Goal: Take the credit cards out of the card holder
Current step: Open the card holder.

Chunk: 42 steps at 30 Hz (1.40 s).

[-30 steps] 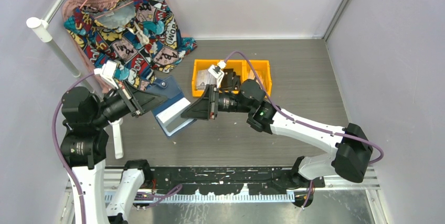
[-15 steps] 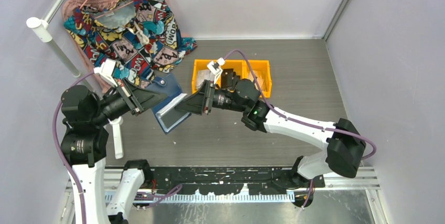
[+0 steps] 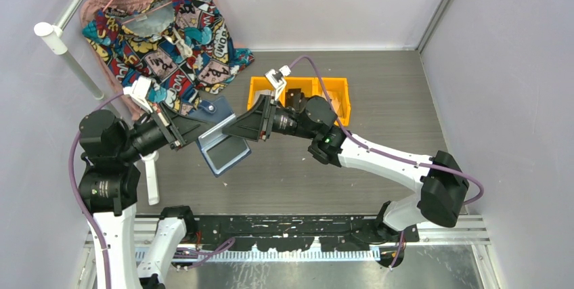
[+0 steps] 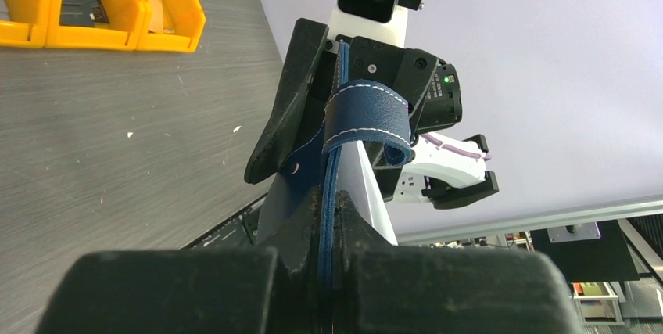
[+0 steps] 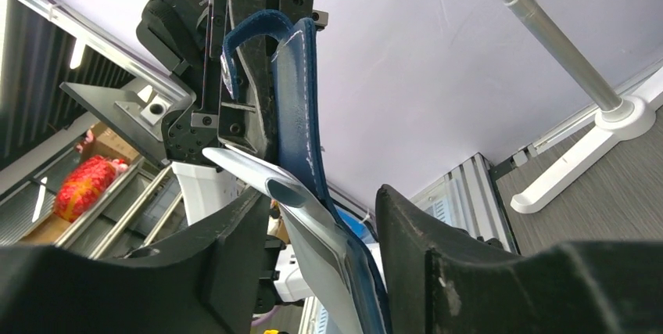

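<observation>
From above, you see the card holder up off the table, between the left gripper and the right gripper; some words on the comic cloth are large enough to read. In the left wrist view, the left jaws are pressed tight on its edge. In the right wrist view, the right jaws are apart with the holder between them.

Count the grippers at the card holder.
2. The left gripper is clamped on one end of the card holder; the right gripper straddles the opposite end, jaws apart, not clearly gripping.
</observation>
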### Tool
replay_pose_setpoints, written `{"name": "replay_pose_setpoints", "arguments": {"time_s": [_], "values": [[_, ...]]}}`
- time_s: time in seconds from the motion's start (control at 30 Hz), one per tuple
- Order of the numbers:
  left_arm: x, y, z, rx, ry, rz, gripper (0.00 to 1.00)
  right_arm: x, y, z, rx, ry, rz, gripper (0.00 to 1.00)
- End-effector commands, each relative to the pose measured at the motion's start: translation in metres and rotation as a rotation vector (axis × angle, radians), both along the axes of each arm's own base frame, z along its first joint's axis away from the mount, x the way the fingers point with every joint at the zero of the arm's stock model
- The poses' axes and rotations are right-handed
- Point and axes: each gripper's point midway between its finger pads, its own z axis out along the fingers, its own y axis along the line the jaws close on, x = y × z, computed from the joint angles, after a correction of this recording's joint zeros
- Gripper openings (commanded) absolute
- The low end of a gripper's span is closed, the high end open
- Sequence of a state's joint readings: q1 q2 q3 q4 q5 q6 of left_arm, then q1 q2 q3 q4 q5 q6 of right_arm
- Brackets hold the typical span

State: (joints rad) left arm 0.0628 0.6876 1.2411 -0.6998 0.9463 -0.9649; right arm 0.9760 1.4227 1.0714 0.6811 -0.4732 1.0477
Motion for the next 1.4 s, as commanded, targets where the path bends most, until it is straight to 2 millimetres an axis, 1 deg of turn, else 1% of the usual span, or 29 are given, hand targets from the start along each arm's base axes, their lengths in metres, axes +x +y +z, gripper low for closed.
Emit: {"name": "replay_pose_setpoints", "arguments": {"time_s": [0.0,0.17,0.27,0.37,0.4,0.43,0.47,0.5,0.57,0.63,0.7,0.8,0.87,0.93,1.0,1.07,1.13,1.23,1.27,1.33,1.37], "values": [[-0.011,-0.004,0.015,-0.008,-0.058,-0.044,0.0,-0.006,-0.004,0.036,0.089,-0.052,0.012,0.55],[-0.013,-0.003,0.01,0.02,-0.085,-0.036,0.0,-0.008,-0.004,0.042,0.103,-0.038,0.024,0.38],[-0.013,0.001,0.0,0.061,-0.084,-0.007,0.05,-0.008,-0.006,0.048,0.119,-0.027,0.023,0.29],[-0.012,0.005,-0.011,0.112,-0.089,0.023,0.07,-0.01,-0.009,0.054,0.137,-0.016,0.029,0.27],[-0.011,0.007,-0.015,0.132,-0.097,0.033,0.12,-0.01,-0.009,0.054,0.141,-0.012,0.033,0.26],[-0.012,0.009,-0.017,0.151,-0.107,0.044,0.24,-0.011,-0.01,0.055,0.143,-0.009,0.034,0.23],[-0.011,0.01,-0.017,0.169,-0.124,0.053,0.32,-0.011,-0.01,0.053,0.138,-0.004,0.032,0.2],[-0.012,0.013,-0.016,0.202,-0.161,0.059,0.44,-0.01,-0.011,0.052,0.133,-0.001,0.03,0.18],[-0.014,0.017,-0.008,0.26,-0.226,0.079,0.59,-0.01,-0.012,0.047,0.116,0.005,0.023,0.14],[-0.02,0.02,0.002,0.324,-0.301,0.083,0.66,-0.009,-0.013,0.042,0.092,0.008,0.011,0.11],[-0.029,0.02,0.011,0.373,-0.367,0.061,0.7,-0.007,-0.016,0.037,0.065,0.01,-0.007,0.08],[-0.049,0.01,0.015,0.375,-0.423,-0.037,0.75,-0.005,-0.018,0.032,0.033,0.01,-0.028,0.06],[-0.061,0.003,0.01,0.354,-0.444,-0.115,0.76,-0.005,-0.018,0.032,0.024,0.013,-0.027,0.06],[-0.064,0.002,0.0,0.363,-0.468,-0.13,0.75,-0.007,-0.016,0.034,0.026,0.02,-0.005,0.06],[-0.059,0.007,-0.013,0.418,-0.489,-0.099,0.72,-0.012,-0.013,0.038,0.026,0.021,0.032,0.06],[-0.047,0.018,-0.026,0.488,-0.483,-0.029,0.68,-0.017,-0.013,0.042,0.029,0.018,0.06,0.06],[-0.037,0.028,-0.034,0.534,-0.465,0.028,0.66,-0.02,-0.013,0.045,0.033,0.012,0.074,0.07],[-0.039,0.026,-0.037,0.52,-0.458,0.025,0.65,-0.025,-0.014,0.048,0.038,0.0,0.096,0.09],[-0.04,0.025,-0.037,0.503,-0.451,0.021,0.63,-0.027,-0.013,0.048,0.038,-0.002,0.104,0.1],[-0.04,0.023,-0.037,0.477,-0.446,0.025,0.57,-0.032,-0.01,0.048,0.034,-0.008,0.128,0.14],[-0.038,0.023,-0.035,0.469,-0.444,0.04,0.51,-0.035,-0.008,0.046,0.028,-0.01,0.141,0.15]]}}
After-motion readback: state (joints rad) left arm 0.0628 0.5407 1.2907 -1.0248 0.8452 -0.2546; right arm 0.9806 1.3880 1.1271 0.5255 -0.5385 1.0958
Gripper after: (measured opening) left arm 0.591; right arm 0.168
